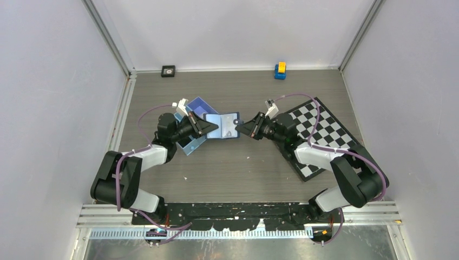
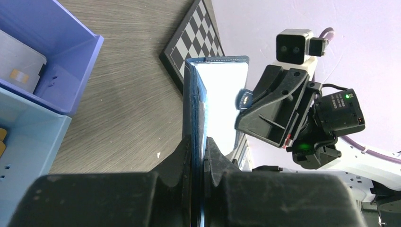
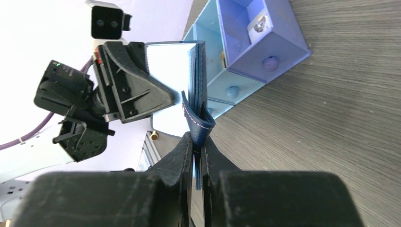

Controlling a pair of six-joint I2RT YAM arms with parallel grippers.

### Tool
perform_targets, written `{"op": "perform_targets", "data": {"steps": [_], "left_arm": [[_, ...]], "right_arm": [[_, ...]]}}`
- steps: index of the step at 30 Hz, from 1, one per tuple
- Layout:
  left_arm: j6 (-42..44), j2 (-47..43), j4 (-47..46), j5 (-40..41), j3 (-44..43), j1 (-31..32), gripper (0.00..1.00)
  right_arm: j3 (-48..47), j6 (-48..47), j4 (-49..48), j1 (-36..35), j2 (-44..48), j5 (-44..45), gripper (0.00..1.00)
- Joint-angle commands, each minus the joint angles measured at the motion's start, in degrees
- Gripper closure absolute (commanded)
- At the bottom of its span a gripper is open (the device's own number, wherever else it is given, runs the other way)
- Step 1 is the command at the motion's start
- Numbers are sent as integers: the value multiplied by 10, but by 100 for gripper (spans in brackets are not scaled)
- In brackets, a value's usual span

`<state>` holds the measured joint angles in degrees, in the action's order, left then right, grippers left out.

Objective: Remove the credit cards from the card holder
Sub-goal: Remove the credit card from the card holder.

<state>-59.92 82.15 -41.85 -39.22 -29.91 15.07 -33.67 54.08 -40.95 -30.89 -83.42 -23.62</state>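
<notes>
Left gripper (image 2: 198, 158): pressed together on one edge of the card holder (image 1: 223, 125), a deep bite with the fingers well over the panel. Right gripper (image 3: 197, 142): pinching a small navy flap or strap on the opposite side, not the main panel.

The holder hangs spread open between the two, pale inside face up toward the top camera. It looks lifted off the tabletop (image 1: 243, 168), just beside the blue tray (image 1: 190, 145). The checkerboard (image 1: 319, 135) sits under the right arm. I can't make out any credit cards in the pockets from these views.

Risks:
- The right grip is shallow. If the arms pull apart, the strap slips out of the right gripper, and the holder swings from the left.
- To reach for a card, one gripper has to let go. The holder then hangs from a single grip and may swing or fold shut.
- The tray is close, so a loose card or the holder could land in a compartment.
</notes>
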Motion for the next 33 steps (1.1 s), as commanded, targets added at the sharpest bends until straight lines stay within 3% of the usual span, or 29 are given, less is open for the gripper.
{"op": "perform_targets", "data": {"steps": [1,16,23,29,33], "left_arm": [[-16,2,-71,-28,-9,-2,100],[-7,12,-79,-45,-29,32,100],[8,13,-47,-35,-34,32,100],[18,17,-23,-32,-40,32,100],[21,16,-9,-27,-41,32,100]], "right_arm": [[-30,-31,60,-2,-1,21,89],[-73,-111,164,-46,4,70,82],[-48,-97,83,-53,17,25,73],[-34,-90,55,-53,31,20,78],[-35,-83,43,-53,24,7,74]]}}
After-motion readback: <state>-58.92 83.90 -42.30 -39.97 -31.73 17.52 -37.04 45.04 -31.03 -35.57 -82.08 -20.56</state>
